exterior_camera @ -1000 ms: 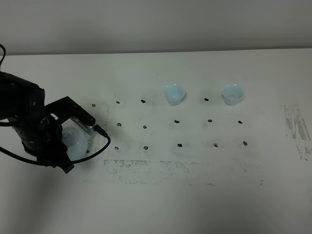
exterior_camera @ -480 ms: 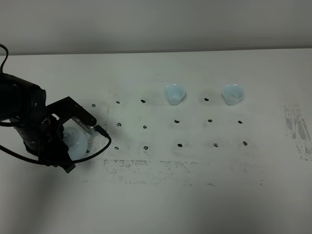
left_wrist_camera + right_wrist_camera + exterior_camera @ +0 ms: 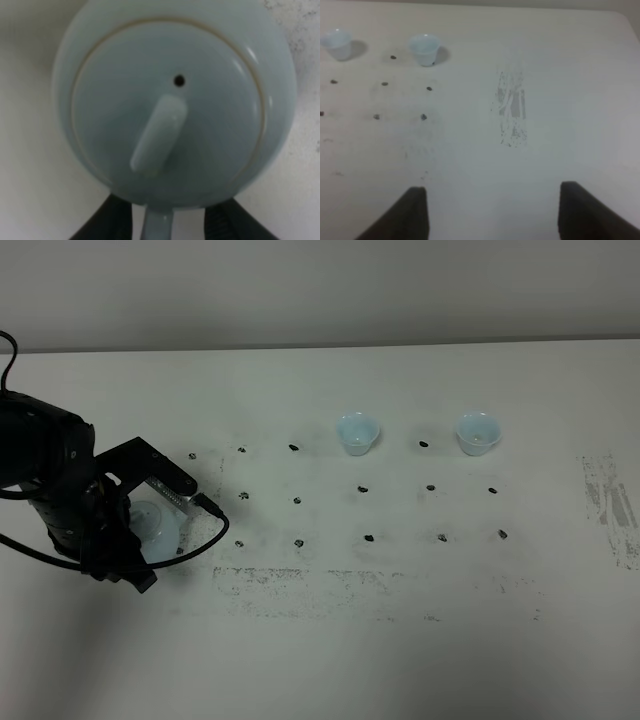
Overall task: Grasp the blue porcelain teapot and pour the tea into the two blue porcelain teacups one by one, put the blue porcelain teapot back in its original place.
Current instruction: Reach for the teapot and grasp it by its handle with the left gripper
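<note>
Both jaw pairs stood apart; left gripper (image 3: 167,224) stayed still astride the teapot's (image 3: 170,100) handle (image 3: 157,227), not yet gripping; right gripper (image 3: 492,210) idle.

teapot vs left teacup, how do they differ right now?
Size: the teapot is far bigger than the left teacup. Top: the teapot carries a knobbed lid; the teacup is open. Place: the teapot's handle lies between the fingers of the left hand; the teacup stands free. Both are pale blue and upright.
</note>
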{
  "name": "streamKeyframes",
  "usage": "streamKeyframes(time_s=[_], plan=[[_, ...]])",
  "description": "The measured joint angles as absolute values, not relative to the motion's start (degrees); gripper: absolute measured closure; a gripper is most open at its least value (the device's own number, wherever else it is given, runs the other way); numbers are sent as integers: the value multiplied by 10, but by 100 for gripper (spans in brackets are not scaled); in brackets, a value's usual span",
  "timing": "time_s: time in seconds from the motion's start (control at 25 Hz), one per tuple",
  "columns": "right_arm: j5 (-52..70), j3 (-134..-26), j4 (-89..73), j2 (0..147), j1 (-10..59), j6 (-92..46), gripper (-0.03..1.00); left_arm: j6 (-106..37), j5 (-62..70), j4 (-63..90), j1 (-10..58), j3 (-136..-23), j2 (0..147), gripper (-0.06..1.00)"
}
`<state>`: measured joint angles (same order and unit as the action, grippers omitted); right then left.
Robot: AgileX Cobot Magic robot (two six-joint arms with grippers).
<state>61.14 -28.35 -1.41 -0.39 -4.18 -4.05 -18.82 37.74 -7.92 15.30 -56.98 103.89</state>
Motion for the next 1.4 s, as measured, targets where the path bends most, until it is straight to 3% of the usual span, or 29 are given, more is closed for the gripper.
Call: streamKeyframes(time_s=[1.4], plan=[[611,-284,-14,-4,-42,-41,39,-205,358,-79,153,-570,1039,61]])
